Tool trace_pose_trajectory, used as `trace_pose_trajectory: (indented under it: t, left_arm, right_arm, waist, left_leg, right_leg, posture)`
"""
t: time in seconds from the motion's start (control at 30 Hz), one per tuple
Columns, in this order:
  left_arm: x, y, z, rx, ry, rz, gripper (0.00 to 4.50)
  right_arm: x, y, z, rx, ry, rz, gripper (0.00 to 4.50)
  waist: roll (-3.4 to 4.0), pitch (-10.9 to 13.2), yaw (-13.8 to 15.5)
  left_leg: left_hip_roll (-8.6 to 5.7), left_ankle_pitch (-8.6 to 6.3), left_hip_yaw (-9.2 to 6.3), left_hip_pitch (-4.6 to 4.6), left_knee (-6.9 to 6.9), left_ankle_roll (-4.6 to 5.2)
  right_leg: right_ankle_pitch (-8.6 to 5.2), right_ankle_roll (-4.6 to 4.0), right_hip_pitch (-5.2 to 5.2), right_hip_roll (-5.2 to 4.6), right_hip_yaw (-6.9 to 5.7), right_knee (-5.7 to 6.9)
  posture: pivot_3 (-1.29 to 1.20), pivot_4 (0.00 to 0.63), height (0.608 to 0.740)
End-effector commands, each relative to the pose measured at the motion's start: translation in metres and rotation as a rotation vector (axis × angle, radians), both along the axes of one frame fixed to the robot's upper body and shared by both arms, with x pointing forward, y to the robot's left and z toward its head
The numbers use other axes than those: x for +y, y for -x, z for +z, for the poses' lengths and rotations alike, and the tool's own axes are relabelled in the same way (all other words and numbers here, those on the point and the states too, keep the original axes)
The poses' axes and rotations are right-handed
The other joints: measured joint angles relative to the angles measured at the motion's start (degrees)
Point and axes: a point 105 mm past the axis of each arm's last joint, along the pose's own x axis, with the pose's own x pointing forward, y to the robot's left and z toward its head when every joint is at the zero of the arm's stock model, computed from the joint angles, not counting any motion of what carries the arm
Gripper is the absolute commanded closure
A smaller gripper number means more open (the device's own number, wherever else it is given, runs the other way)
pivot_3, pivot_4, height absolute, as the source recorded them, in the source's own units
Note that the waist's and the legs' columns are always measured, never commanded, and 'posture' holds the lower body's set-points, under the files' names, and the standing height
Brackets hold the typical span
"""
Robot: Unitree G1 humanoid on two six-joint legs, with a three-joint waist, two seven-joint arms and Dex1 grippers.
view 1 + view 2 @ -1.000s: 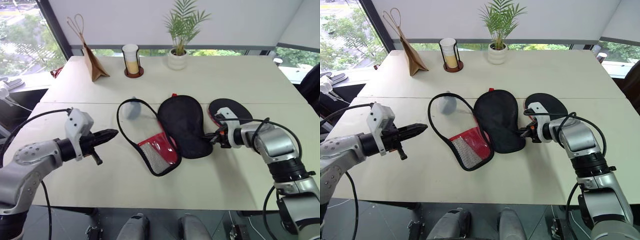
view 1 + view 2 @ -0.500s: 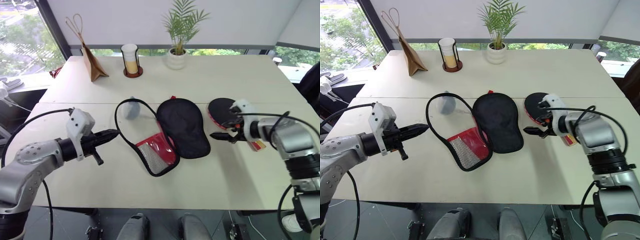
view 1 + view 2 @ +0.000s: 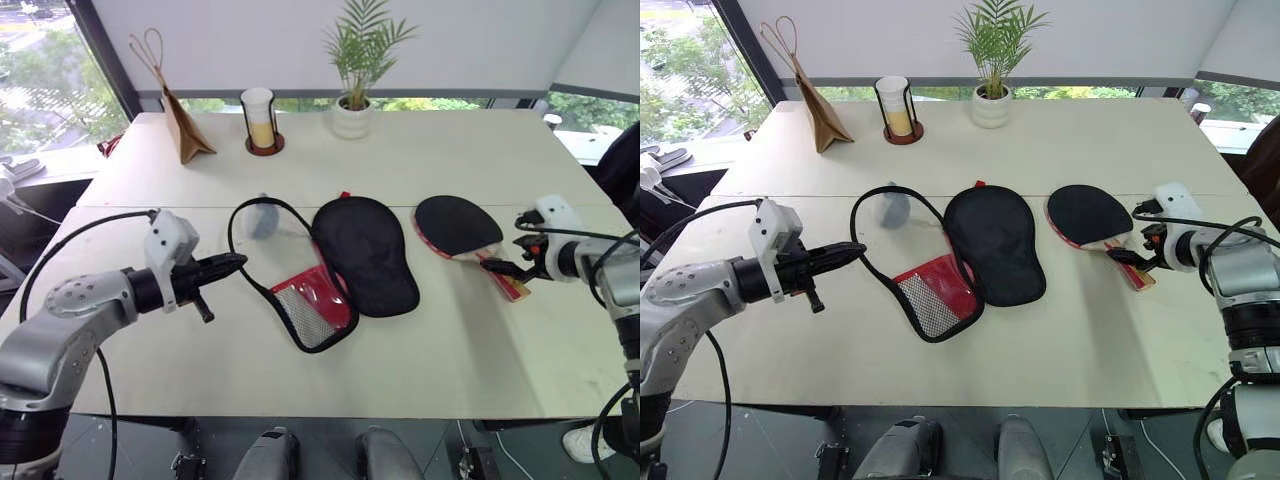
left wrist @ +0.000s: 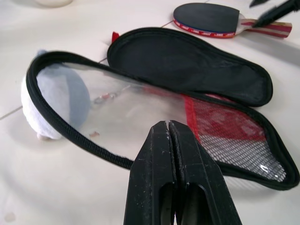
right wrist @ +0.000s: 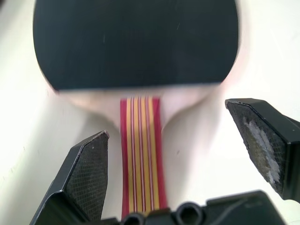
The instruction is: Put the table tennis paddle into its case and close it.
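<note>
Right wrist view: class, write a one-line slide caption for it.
Open right gripper straddles the striped handle of the table tennis paddle lying on the table.

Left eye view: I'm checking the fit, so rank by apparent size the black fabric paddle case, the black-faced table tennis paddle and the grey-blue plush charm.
1. Black fabric paddle case, lying open.
2. Black-faced table tennis paddle.
3. Grey-blue plush charm, partly behind the case's clear cover.

The left arm reaches in from the left, its forearm roughly level, and the left gripper points toward the middle with its two black fingers pressed together. The right arm comes in from the right edge, its right gripper angled downward, fingers spread wide apart and gripping nothing.
</note>
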Motion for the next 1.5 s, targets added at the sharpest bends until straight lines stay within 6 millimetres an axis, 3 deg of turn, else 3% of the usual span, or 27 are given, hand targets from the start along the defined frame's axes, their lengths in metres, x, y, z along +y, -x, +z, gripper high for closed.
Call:
trace_pose_trajectory:
  t: [0.03,0.23,0.5,0.63,0.73,0.9,1.07,1.2,1.37,1.5]
  left_arm:
    - [-0.001,0.002,0.007,-0.038,-0.007,-0.014,4.5]
    - [0.0,0.003,0.006,-0.039,-0.009,-0.006,4.5]
    - [-0.001,0.003,0.004,-0.037,-0.009,-0.006,4.5]
    - [-0.001,0.003,0.003,-0.036,-0.009,-0.01,4.5]
    - [-0.002,0.002,0.002,-0.034,-0.008,-0.012,4.5]
    - [-0.004,-0.001,0.002,-0.033,-0.002,-0.021,4.5]
    - [-0.011,-0.006,0.002,-0.034,0.009,-0.044,4.5]
    - [-0.017,-0.011,0.003,-0.037,0.016,-0.06,4.5]
    - [-0.017,-0.015,0.005,-0.038,0.012,-0.075,4.5]
    - [-0.019,-0.016,0.005,-0.037,0.012,-0.083,4.5]
  right_arm:
    - [-0.004,0.0,-0.001,0.0,-0.002,-0.011,0.05]
    - [-0.002,0.008,-0.018,0.073,-0.122,-0.064,0.05]
    - [0.003,0.01,-0.02,0.112,-0.223,-0.111,3.66]
    - [0.006,0.009,-0.012,0.104,-0.248,-0.121,3.65]
    - [0.02,0.005,0.013,0.057,-0.308,-0.108,3.65]
    - [0.063,0.004,0.06,-0.026,-0.316,-0.08,3.65]
    - [0.108,0.011,0.076,-0.03,-0.353,-0.066,3.65]
    - [0.134,0.013,0.073,-0.05,-0.32,-0.02,3.65]
    - [0.158,0.01,0.038,-0.039,-0.264,-0.089,3.65]
    - [0.167,0.01,0.027,-0.026,-0.261,-0.109,3.65]
  waist:
    - [0.0,0.0,0.03]
    - [-0.01,0.0,0.08]
    - [-0.02,-0.01,0.15]
    - [-0.02,-0.01,0.18]
    - [-0.01,-0.01,0.16]
    - [0.05,0.03,-0.15]
    - [0.04,0.02,0.19]
    - [0.03,0.02,0.39]
    - [0.0,-0.01,-0.18]
    - [0.0,0.0,-0.38]
  left_leg:
    - [0.01,0.0,0.0,0.0,0.0,0.0]
    - [0.01,0.0,0.0,0.01,0.03,0.0]
    - [0.02,0.0,0.0,0.04,0.09,0.0]
    - [0.01,0.0,0.0,0.04,0.09,0.0]
    - [0.01,0.0,0.0,0.03,0.08,0.0]
    - [0.02,0.0,0.03,-0.02,0.01,0.0]
    - [0.05,0.01,0.02,-0.23,0.02,-0.01]
    - [0.0,0.01,-0.03,-0.53,0.15,-0.01]
    - [-0.03,0.02,-0.08,-0.76,0.29,-0.03]
    - [-0.04,0.04,-0.04,-0.79,0.26,-0.04]
  right_leg:
    - [0.0,0.0,0.0,0.0,0.0,0.0]
    - [0.0,0.0,0.04,0.01,0.0,0.0]
    - [0.0,0.0,0.1,0.01,0.0,-0.01]
    - [0.0,0.0,0.1,0.01,0.0,-0.01]
    - [0.0,0.0,0.09,0.01,0.0,0.0]
    - [0.0,0.0,-0.06,0.01,0.03,0.03]
    - [0.0,0.0,-0.28,0.02,0.02,0.09]
    - [0.01,0.0,-0.48,-0.02,-0.03,0.08]
    - [0.01,0.0,-0.7,-0.03,-0.08,0.19]
    - [0.01,0.0,-0.82,-0.03,-0.06,0.25]
  posture:
    - [0.0,0.15,0.74]
    - [0.0,0.15,0.74]
    - [0.0,0.15,0.74]
    - [0.0,0.15,0.74]
    - [0.0,0.15,0.74]
    - [0.0,0.15,0.74]
    - [0.0,0.15,0.74]
    - [0.0,0.15,0.74]
    - [0.0,0.15,0.74]
    - [0.0,0.15,0.74]
